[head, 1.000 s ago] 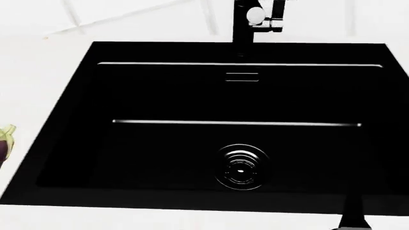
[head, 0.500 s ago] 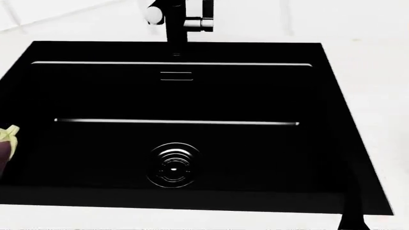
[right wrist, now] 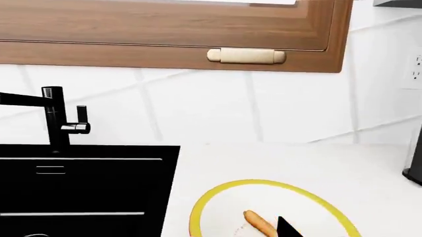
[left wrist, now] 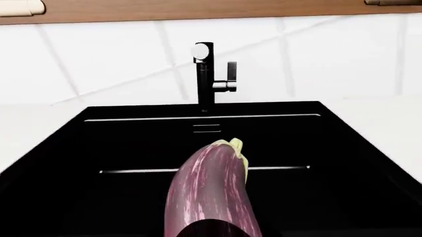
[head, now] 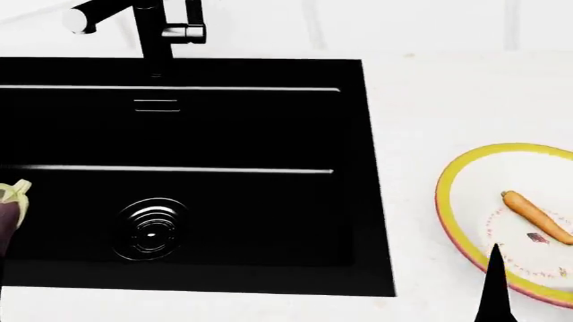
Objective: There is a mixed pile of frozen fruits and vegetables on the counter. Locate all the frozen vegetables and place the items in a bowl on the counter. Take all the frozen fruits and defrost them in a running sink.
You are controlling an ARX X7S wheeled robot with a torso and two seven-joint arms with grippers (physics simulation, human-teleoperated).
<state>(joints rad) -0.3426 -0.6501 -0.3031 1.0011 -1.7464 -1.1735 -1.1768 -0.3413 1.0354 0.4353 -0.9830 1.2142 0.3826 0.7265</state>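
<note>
Purple eggplant, pale-streaked with a green cap, is seen carried by the left claw over the black sink; only its cap end shows at the left edge of the head view. The grip itself is cut off below the left wrist frame, so the fingers are not visible, though the eggplant appears to be clamped in that claw. Bowl, yellow-rimmed, is set on the white table right of the sink, well apart from the eggplant, with a carrot already lying in it.

Risk: the eggplant is a vegetable and is hanging above the basin; if the hold slips or is released early, it would be dropped into the sink instead of the bowl. The bowl is partly out of frame, so a misjudged placement near its rim could tip the eggplant onto the table.

Right claw: only a dark tip is seen, state cannot be told. No fruits are in view. Faucet is off.
</note>
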